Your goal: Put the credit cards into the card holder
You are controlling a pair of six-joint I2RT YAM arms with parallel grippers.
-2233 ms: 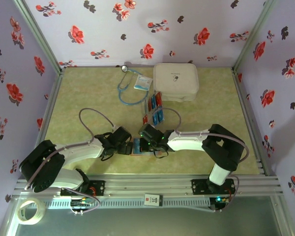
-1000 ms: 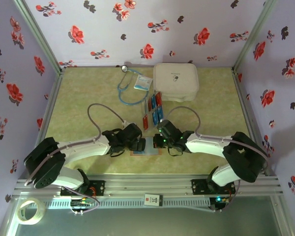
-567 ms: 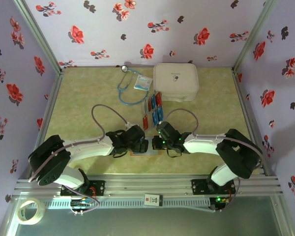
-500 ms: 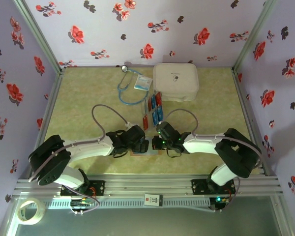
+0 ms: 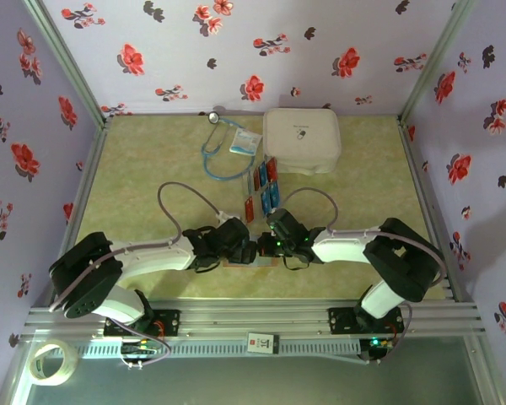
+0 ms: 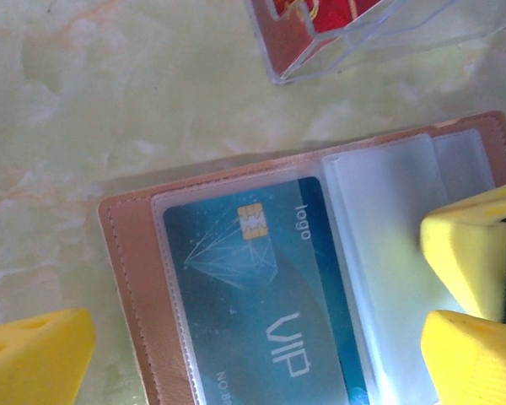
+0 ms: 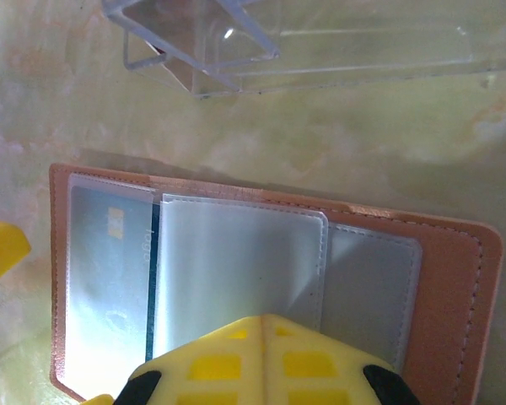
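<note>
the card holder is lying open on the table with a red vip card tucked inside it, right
Not quite: the card inside is blue, not red. The left wrist view shows the card holder lying open on the table with a blue VIP card tucked inside it.

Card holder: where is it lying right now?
In the left wrist view the card holder lies open on the table, front middle, beneath where the left claw and right claw meet, clear tray just beyond.
</note>
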